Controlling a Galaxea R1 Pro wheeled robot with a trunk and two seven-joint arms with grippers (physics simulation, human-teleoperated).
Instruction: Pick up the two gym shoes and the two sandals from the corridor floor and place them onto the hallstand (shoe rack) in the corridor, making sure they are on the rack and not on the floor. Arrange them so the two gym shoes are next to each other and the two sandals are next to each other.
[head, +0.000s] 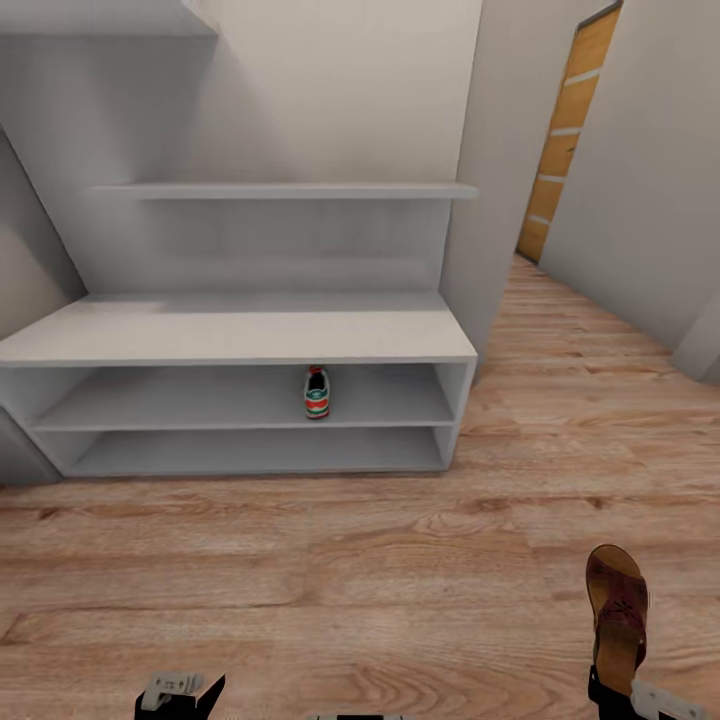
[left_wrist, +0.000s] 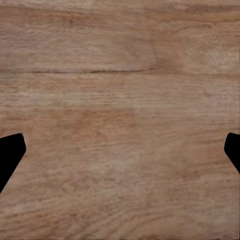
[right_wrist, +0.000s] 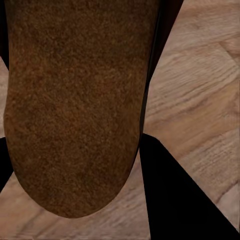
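One gym shoe (head: 316, 392), white with green and red, stands heel-out on the upper shelf row of the pale-grey hallstand (head: 240, 335). A brown sandal (head: 617, 610) hangs just above the corridor floor (head: 350, 560) at the lower right, its heel end held in my right gripper (head: 625, 695). In the right wrist view the sandal's suede sole (right_wrist: 75, 100) sits between the dark fingers of that gripper (right_wrist: 75, 165). My left gripper (head: 180, 692) is low at the left. In its wrist view it (left_wrist: 120, 150) stands open over bare planks.
A white wall corner (head: 490, 200) juts out right of the hallstand, and past it the corridor runs back to an orange wooden door (head: 570, 130). Two stepped shelves (head: 280, 190) hang above the bench. Wood floor stretches between me and the rack.
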